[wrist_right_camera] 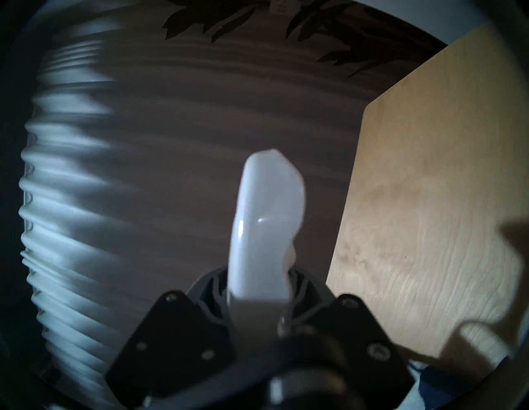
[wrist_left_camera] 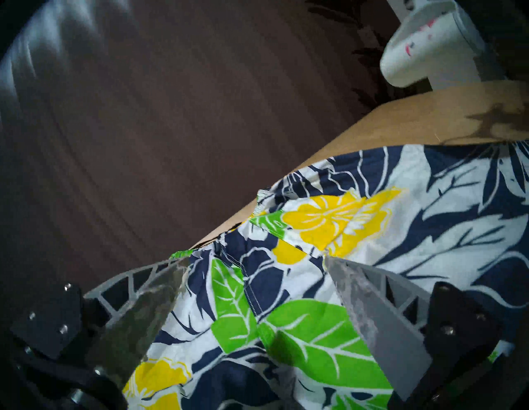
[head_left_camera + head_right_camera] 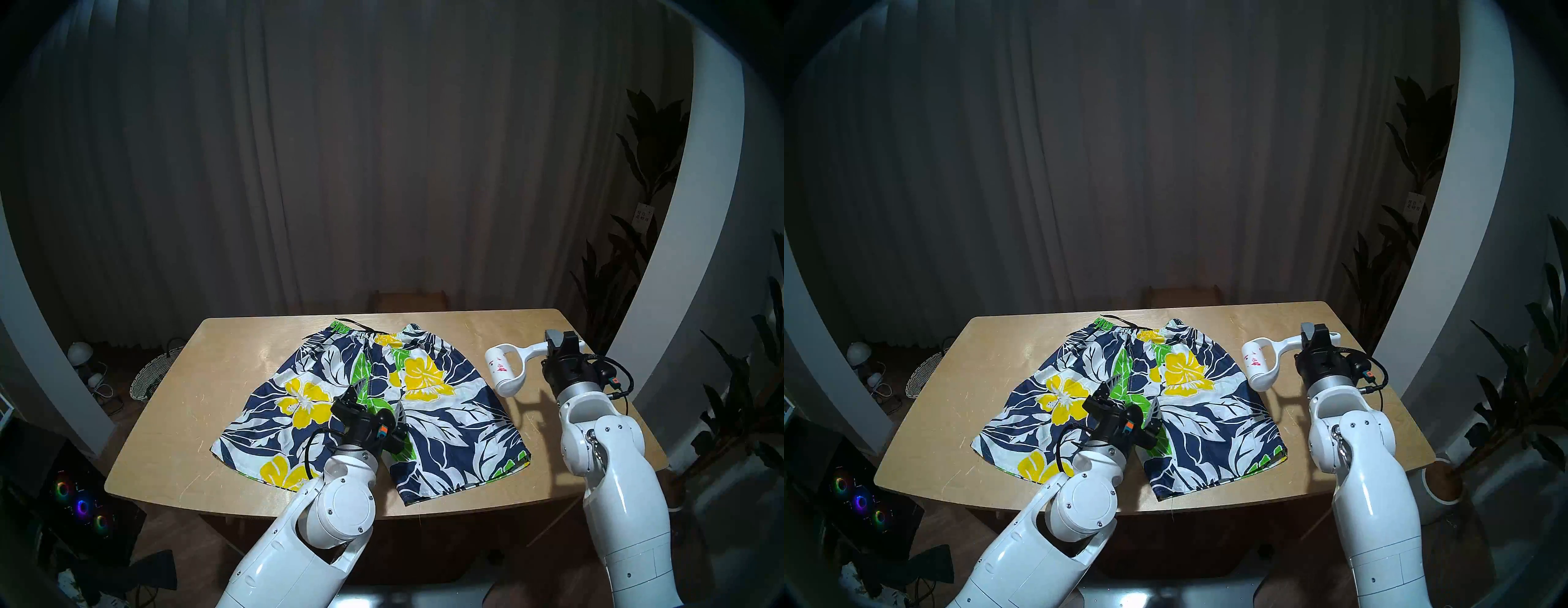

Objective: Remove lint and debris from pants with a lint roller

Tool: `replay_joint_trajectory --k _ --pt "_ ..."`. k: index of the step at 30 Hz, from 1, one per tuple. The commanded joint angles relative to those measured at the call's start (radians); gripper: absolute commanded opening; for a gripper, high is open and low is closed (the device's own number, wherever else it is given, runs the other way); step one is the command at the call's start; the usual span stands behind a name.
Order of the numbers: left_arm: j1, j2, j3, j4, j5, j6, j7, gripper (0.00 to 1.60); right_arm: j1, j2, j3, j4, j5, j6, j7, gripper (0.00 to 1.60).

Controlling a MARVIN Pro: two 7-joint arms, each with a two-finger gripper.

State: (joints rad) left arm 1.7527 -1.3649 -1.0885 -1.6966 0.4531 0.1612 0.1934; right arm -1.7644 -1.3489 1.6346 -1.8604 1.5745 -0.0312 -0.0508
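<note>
Light wooden table [image 3: 237, 352] in a dim room, grey curtain [image 3: 339, 148] behind. Nearest the robot: left gripper [image 3: 373, 401] hovering low over the crotch of the shorts [image 3: 445, 420], fingers spread wide, nothing between them; the left wrist view shows only printed fabric in the gap. The tips don't touch the cloth. Shorts lie flat, leg hems toward the robot, waistband at the far side.

Further out on the right: right gripper [image 3: 555, 344] clamped on the handle of the lint roller [image 3: 507, 369], held in the air just off the shorts' right edge, over bare table. Roller drum points toward the shorts and carries pink-red specks [image 3: 500, 368], so some debris looks already picked up. No loose specks readable on the fabric from here.

Step in hand, likely: bring the roller back for another pass. To do it well: lower the drum flat so its full width meets the cloth, roll in straight overlapping strokes, light pressure so fabric doesn't bunch. Left gripper should pin the shorts near the seam while rolling.
</note>
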Motion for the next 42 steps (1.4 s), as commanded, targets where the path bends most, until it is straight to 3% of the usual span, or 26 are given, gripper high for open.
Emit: replay_joint_trajectory --k 1,8,15,21,26,35,42 --pt "0.0 -0.021 -0.017 -0.031 -0.033 -0.079 0.038 1.6 -0.076 -0.029 0.004 -0.05 -0.024 -0.048 0.042 0.0" --pt "0.018 -0.058 -0.117 -0.145 -0.191 -0.173 0.071 1.6 -0.001 -0.103 0.06 0.026 0.097 -0.081 -0.059 0.0" --pt "0.064 -0.041 -0.221 -0.206 -0.344 -0.221 0.058 1.6 0.088 -0.11 0.099 0.103 0.194 -0.086 -0.128 0.0" --pt "0.098 -0.03 -0.299 -0.222 -0.453 -0.229 0.046 1.6 0.156 -0.075 0.126 0.155 0.278 -0.053 -0.171 0.0" --pt "0.102 -0.047 -0.344 -0.201 -0.525 -0.231 0.05 1.6 0.193 0.004 0.142 0.187 0.349 0.043 -0.237 0.0" --pt "0.1 -0.044 -0.412 -0.199 -0.642 -0.237 0.017 1.6 0.278 0.098 0.16 0.274 0.389 0.159 -0.298 0.0" --pt "0.108 -0.036 -0.462 -0.196 -0.73 -0.228 -0.019 1.6 0.358 0.172 0.147 0.408 0.432 0.256 -0.331 0.0"
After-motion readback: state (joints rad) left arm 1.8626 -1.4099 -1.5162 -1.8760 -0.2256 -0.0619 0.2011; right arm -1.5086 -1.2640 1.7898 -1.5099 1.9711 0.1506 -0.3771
